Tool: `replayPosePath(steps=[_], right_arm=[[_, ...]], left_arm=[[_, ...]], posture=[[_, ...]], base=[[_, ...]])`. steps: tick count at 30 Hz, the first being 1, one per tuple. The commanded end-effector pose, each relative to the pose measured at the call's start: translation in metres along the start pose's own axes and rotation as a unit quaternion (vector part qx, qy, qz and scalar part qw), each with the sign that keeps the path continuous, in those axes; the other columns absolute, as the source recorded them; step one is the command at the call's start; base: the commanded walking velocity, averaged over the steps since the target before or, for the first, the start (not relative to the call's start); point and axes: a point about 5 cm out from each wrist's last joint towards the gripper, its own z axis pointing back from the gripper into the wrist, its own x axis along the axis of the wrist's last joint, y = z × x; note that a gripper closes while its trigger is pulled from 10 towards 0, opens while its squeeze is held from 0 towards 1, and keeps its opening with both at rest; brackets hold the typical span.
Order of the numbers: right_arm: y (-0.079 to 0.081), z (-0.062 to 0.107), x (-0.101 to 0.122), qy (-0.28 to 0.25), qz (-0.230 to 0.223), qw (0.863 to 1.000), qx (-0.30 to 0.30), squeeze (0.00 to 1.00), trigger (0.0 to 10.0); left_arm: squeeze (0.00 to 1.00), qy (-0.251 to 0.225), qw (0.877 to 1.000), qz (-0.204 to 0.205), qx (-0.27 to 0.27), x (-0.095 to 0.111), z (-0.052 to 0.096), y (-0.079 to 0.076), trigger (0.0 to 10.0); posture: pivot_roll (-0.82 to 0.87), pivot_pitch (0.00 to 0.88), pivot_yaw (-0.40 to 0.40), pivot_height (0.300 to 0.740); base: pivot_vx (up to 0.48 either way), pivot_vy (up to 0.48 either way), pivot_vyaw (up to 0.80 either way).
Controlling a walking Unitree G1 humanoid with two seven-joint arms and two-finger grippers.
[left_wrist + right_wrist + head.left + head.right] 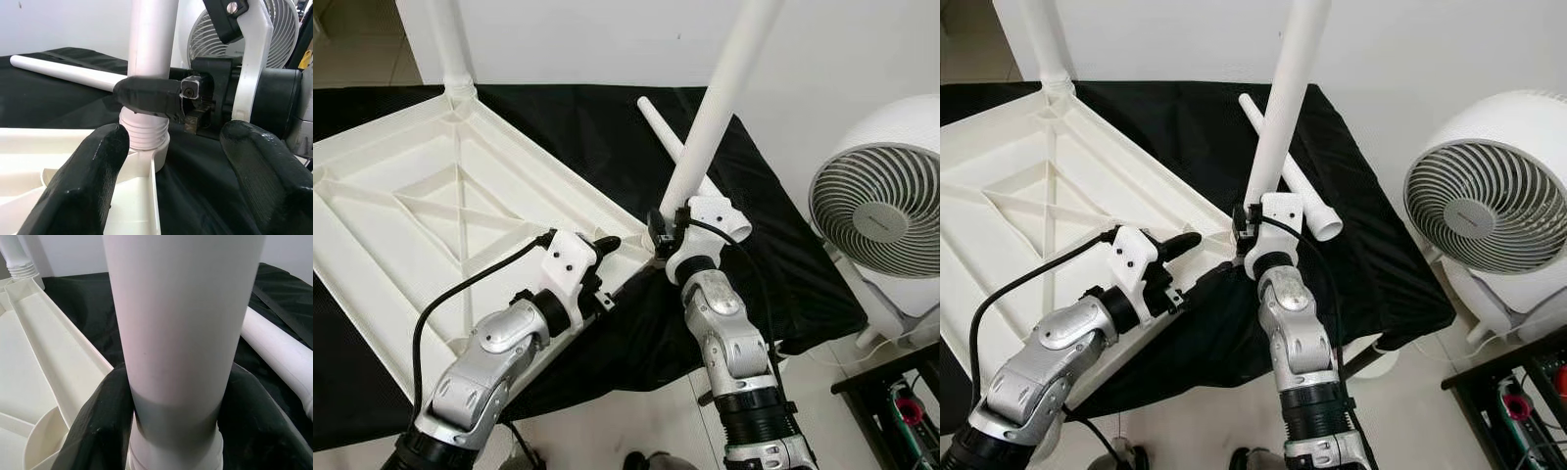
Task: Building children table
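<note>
You're looking at what seems a plain room in a home: a white wall (607, 39), pale tiled floor (636, 421) and a white fan (1489, 196) standing beside a black-draped surface (773, 274). A dark rack (891, 392) is sitting near the fan.

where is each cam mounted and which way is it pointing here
Left eye view: on the head, looking forward and down at the upturned table top on black cloth, with both silver arms, the left gripper and the fan.
Right eye view: the same scene.
Left wrist view: along the open left fingers toward the threaded corner joint.
Right wrist view: along the right gripper, shut on the upright table leg.
Shared: both wrist views show that leg and the loose leg lying behind.
</note>
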Motion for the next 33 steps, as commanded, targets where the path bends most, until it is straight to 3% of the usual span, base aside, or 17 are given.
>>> replayPosePath(steps=[1,6,10,11,17,22,25,33], right_arm=[[-0.001,0.004,-0.012,0.031,-0.012,0.999,0.011,1.0,10.0],[-0.011,0.002,-0.011,0.026,-0.017,0.999,0.038,1.0,10.0],[-0.022,-0.002,-0.008,0.027,0.001,0.994,0.106,1.0,10.0],[-0.027,-0.003,-0.007,0.029,0.009,0.991,0.13,0.03,10.0],[-0.047,-0.013,0.002,0.021,0.046,0.985,0.166,0.0,10.0],[-0.049,-0.014,0.003,0.02,0.049,0.983,0.177,0.0,10.0],[-0.054,-0.024,0.003,0.029,0.056,0.972,0.224,0.0,10.0],[-0.055,-0.031,-0.003,0.046,0.079,0.961,0.26,0.0,10.0]], left_arm=[[0.0,0.0,1.0,-0.006,-0.018,-0.001,-0.001,-0.002,10.0],[0.0,0.001,1.0,-0.007,-0.021,-0.002,-0.001,-0.002,10.0],[0.0,0.001,1.0,-0.008,-0.024,-0.001,-0.001,-0.002,10.0],[0.0,0.0,1.0,-0.008,-0.025,-0.001,-0.001,-0.002,10.0],[0.0,-0.003,1.0,-0.009,-0.025,0.0,-0.003,-0.001,10.0],[0.0,-0.004,1.0,-0.009,-0.024,0.0,-0.003,-0.001,10.0],[0.0,-0.007,1.0,-0.006,-0.024,0.002,-0.004,-0.002,10.0],[0.0,-0.009,1.0,-0.006,-0.022,0.003,-0.005,-0.002,10.0]], posture=[[0.11,0.085,-0.099,0.74],[0.11,0.081,-0.1,0.74],[0.1,0.073,-0.096,0.74],[0.1,0.073,-0.097,0.74],[0.1,0.072,-0.099,0.74],[0.1,0.072,-0.098,0.74],[0.11,0.083,-0.094,0.74],[0.11,0.099,-0.089,0.74]], base=[[0.0,0.0,0.0],[0.0,0.0,0.0],[0.0,0.0,0.0],[0.0,0.0,0.0],[0.0,0.0,0.0],[0.0,0.0,0.0],[0.0,0.0,0.0],[0.0,0.0,0.0]])
